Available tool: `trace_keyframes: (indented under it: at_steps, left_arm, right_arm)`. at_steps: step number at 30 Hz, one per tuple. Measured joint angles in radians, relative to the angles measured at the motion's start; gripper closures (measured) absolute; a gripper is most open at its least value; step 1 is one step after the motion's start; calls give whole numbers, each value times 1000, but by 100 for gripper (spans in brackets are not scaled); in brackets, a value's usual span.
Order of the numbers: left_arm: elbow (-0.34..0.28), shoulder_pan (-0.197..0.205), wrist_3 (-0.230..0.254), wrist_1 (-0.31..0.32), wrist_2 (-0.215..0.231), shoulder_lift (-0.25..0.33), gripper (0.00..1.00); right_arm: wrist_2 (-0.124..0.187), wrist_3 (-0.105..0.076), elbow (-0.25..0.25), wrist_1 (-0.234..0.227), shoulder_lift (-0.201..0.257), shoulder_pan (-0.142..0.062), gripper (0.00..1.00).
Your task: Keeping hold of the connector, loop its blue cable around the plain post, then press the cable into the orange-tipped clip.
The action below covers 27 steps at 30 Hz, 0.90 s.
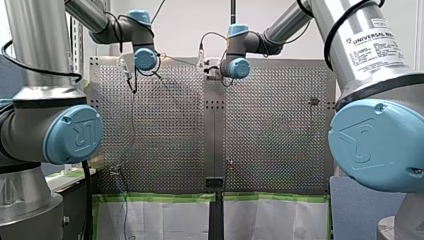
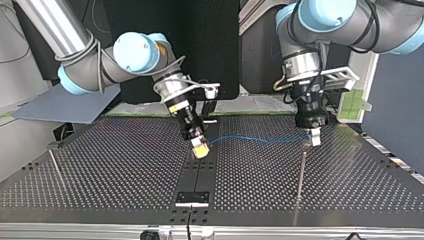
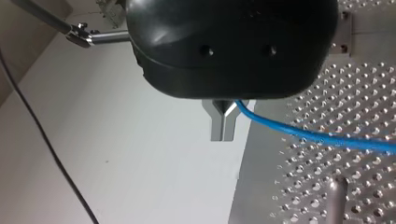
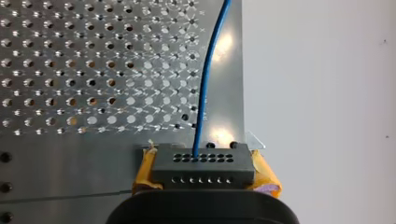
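Connector [image 4: 203, 161] in right pincer [image 4: 203, 175] shows clearly only in right wrist view.

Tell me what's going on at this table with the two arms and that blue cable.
My right gripper holds the black connector between its yellow pads. My left gripper has its metal fingers shut on the blue cable further along, so the cable spans between them over the perforated table. The plain post stands close by my left gripper, and the cable is not looped around it yet.
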State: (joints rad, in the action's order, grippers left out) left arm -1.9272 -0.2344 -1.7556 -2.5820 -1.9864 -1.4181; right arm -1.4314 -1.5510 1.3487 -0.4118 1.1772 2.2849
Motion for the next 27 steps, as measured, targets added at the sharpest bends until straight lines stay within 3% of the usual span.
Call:
trace_keyframes:
  at_steps: [11, 18, 27]
  left_arm:
    - [76, 50, -36, 3, 25, -40, 100]
    - [78, 112, -81, 4, 83, -41, 100]
    - [98, 187, -90, 14, 158, -63, 100]
  right_arm:
    - [4, -4, -25, -5, -8, -7, 100]
    - [13, -6, -56, 5, -43, -1, 100]
    - [14, -6, -86, 6, -87, 10, 100]
